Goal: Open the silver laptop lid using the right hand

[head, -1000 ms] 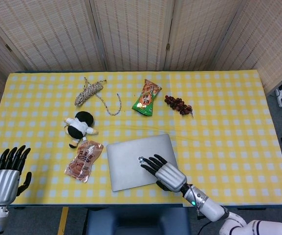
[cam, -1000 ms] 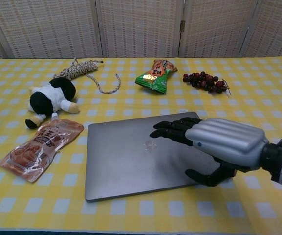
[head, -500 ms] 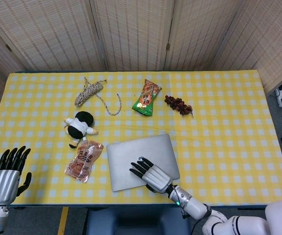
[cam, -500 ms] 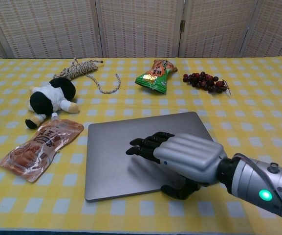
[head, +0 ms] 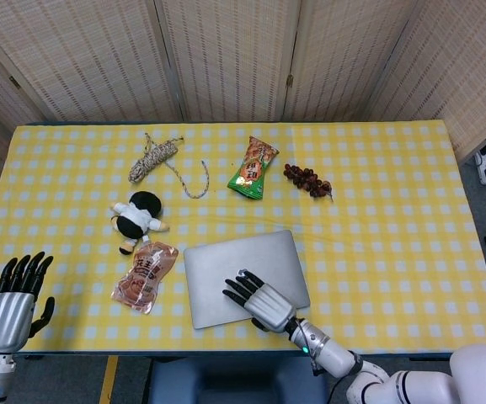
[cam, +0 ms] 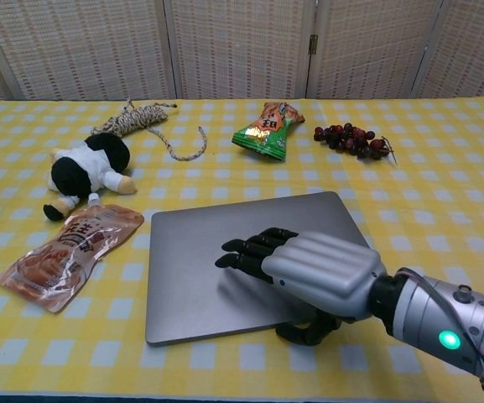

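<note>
The left hand (head: pixel 11 299) hovers off the table's front left corner, fingers apart and straight, holding nothing; near the front edge lies a tan snack pouch (cam: pixel 69 253), and just behind it a black-and-white plush toy (cam: pixel 86 172); toward the back edge sits a coil of rope (cam: pixel 145 120) with a loose tail; the silver laptop (cam: pixel 225 256) lies shut and flat at the middle of the front edge, just right of the pouch; the right hand (cam: pixel 313 270) is over the laptop's front right part, palm down, fingers (cam: pixel 250 249) stretched across the lid, thumb curled down at the front edge; whether it grips the lid I cannot tell; behind the laptop lie a green snack bag (cam: pixel 267 128) and, further right, a bunch of dark grapes (cam: pixel 351 138)
</note>
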